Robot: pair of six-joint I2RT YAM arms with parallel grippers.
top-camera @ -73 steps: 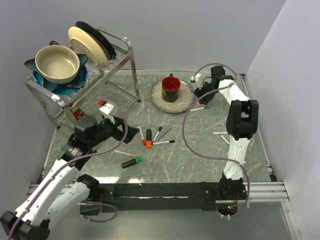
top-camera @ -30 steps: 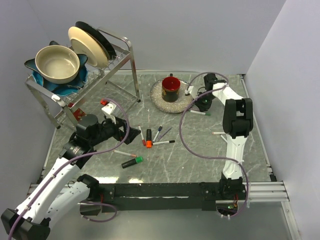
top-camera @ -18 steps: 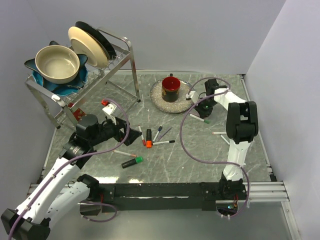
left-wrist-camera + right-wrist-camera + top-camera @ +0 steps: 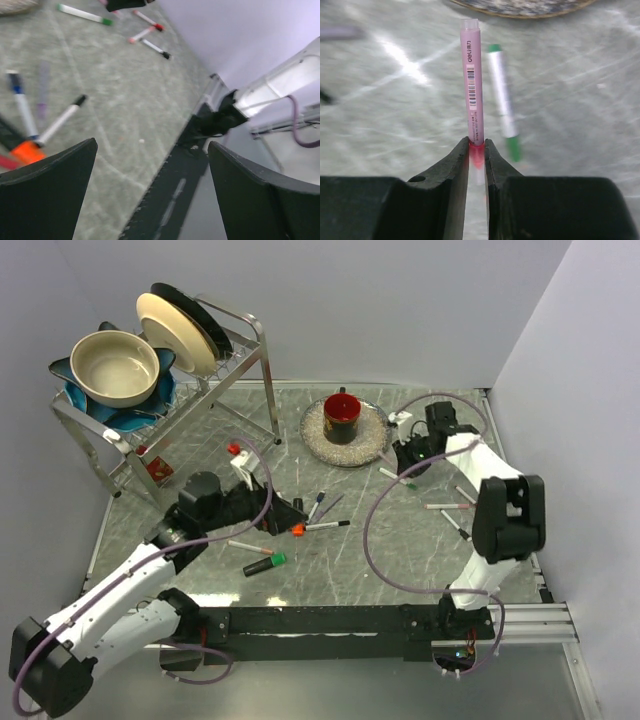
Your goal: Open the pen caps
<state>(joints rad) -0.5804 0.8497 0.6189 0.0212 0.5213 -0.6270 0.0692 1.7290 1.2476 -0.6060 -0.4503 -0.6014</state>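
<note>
My right gripper (image 4: 477,150) is shut on the red cap (image 4: 476,154) of a slim pinkish-white pen (image 4: 472,75), which points away from the jaws above the table. In the top view this gripper (image 4: 408,460) is just right of the plate. A green-capped white pen (image 4: 502,100) lies beside it on the table (image 4: 397,478). My left gripper (image 4: 150,195) is open and empty, hovering at the middle pen cluster (image 4: 283,517). There lie an orange-capped black marker (image 4: 27,150), a black-capped pen (image 4: 62,120), a blue-capped pen (image 4: 22,107) and a green-capped marker (image 4: 264,564).
A speckled plate (image 4: 372,445) bearing a red mug (image 4: 342,417) stands at the back centre. A dish rack (image 4: 160,410) with bowls and plates fills the back left. Several more pens (image 4: 448,508) lie at the right, near the right arm.
My left gripper has moved right, over the middle pen cluster. The right arm's elbow has swung right and its gripper has come slightly nearer. The green-capped pen lies a little nearer than before.
</note>
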